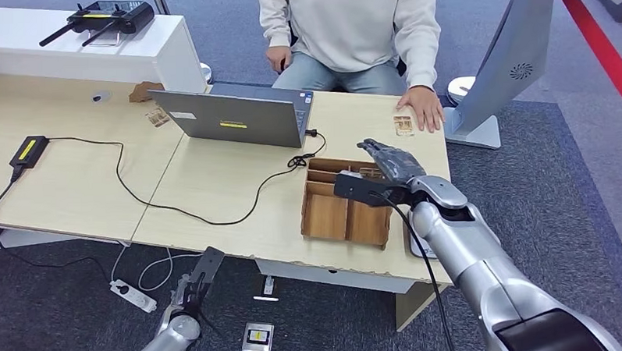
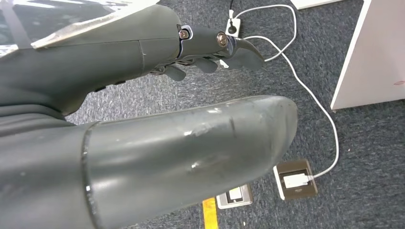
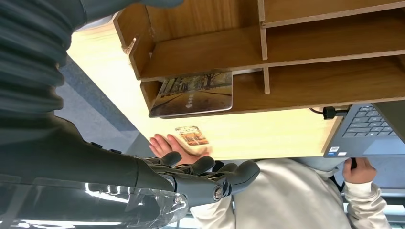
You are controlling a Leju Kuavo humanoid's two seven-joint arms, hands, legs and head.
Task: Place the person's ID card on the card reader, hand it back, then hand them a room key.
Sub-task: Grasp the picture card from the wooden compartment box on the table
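Observation:
A small picture card (image 1: 404,125) lies on the desk beside the resting hand (image 1: 423,109) of a seated person in a grey sweatshirt; the right wrist view shows this card (image 3: 191,135) close to that hand (image 3: 165,145). My right hand (image 1: 393,161) hovers over the far right corner of a wooden compartment tray (image 1: 325,214), fingers (image 3: 205,174) stretched toward the person and holding nothing. A larger picture card (image 3: 193,93) leans in a tray (image 3: 296,52) compartment. My left hand (image 1: 194,285) hangs below the desk edge, its fingers (image 2: 215,52) apart and empty.
A grey laptop (image 1: 235,116) stands open left of the tray, its cable looping to a black power brick (image 1: 28,150). A white stand (image 1: 515,59) rises at the desk's right end. A white object (image 1: 412,242) lies partly under my right forearm. A power strip (image 1: 132,295) lies on the floor.

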